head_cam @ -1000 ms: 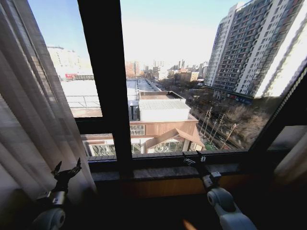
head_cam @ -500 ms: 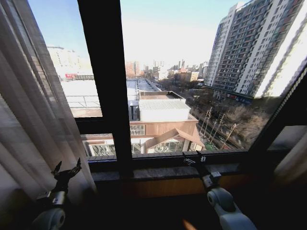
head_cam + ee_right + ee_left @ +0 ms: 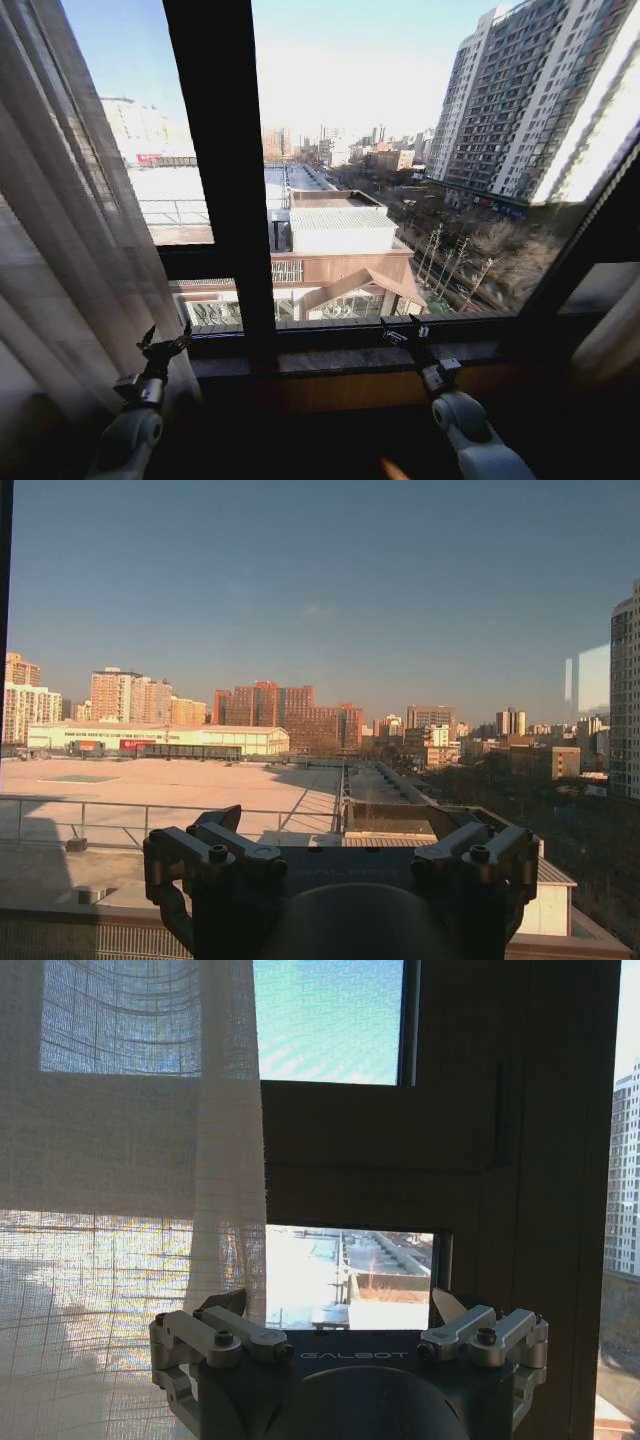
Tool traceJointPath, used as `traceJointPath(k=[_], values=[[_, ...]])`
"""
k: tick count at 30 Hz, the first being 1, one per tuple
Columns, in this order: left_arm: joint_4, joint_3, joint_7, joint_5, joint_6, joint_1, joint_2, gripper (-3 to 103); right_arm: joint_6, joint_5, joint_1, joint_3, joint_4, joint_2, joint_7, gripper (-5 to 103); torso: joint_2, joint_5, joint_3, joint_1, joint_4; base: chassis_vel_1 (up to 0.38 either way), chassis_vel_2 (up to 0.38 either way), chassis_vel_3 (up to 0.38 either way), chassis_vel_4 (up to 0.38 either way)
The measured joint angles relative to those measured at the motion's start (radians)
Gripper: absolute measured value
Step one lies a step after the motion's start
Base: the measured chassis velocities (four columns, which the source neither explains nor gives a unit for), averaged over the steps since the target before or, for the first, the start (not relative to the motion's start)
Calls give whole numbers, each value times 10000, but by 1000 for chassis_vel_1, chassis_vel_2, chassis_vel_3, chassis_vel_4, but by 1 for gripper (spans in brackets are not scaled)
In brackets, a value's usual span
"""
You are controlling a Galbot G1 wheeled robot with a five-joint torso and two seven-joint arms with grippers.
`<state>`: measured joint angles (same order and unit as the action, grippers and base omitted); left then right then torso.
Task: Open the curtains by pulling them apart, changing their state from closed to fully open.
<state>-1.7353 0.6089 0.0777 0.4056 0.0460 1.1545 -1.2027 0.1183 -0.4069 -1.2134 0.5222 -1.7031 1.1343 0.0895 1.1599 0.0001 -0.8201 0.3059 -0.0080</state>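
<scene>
The left sheer curtain (image 3: 70,250) hangs gathered at the left of the window in the head view, its pleats slanting down to the sill. My left gripper (image 3: 165,345) is open, right at that panel's inner edge, with nothing between its fingers. The left wrist view shows the same curtain (image 3: 120,1160) beside the open left gripper (image 3: 340,1310), its hem close to one finger (image 3: 228,1305). My right gripper (image 3: 404,330) is open by the window sill, away from any fabric, and the right wrist view shows this right gripper (image 3: 340,830) facing bare glass. A strip of pale curtain (image 3: 612,340) shows at the far right.
A thick dark window mullion (image 3: 225,170) rises between the two panes. The dark window sill (image 3: 330,360) runs across just beyond both grippers. Behind the glass are rooftops and a tall apartment block (image 3: 530,110). A dark frame edge slants down at the right.
My left arm has moved right and forward, bringing its open gripper closer to the sill by the curtain's inner edge. The right arm has stayed put.
</scene>
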Motion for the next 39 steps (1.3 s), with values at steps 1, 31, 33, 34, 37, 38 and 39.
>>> traceJointPath(k=[1,31,33,34,37,38,39], values=[[68,-294,72,-142,340,-374,-57,100,0,0,0,-1,0,0,0,100,0,0,0,0,-1,0,0,0,0],[1479,-372,443,-1364,-2703,113,93,100,0,0,0,-3,0,2,1,100,1,10,3,-1,4,0,0,0,0],[1324,-454,474,-1557,-2697,368,-107,100,1,0,0,-3,-1,3,3,100,0,-17,3,-1,2,0,0,0,0],[1203,-470,540,-1702,-2697,539,-215,100,0,0,0,2,0,-2,-1,100,0,-19,2,-1,3,0,0,0,0],[854,-472,730,-1947,-2656,851,-375,100,0,0,0,0,-1,1,1,100,1,4,3,-2,1,0,0,0,0],[854,-472,730,-1947,-2656,851,-375,100,0,0,0,0,-1,1,1,100,1,4,3,-2,1,0,0,0,0],[731,-467,790,-1970,-2608,943,-412,100,0,0,0,0,-1,0,1,100,1,-1,3,-2,1,0,0,0,0]])
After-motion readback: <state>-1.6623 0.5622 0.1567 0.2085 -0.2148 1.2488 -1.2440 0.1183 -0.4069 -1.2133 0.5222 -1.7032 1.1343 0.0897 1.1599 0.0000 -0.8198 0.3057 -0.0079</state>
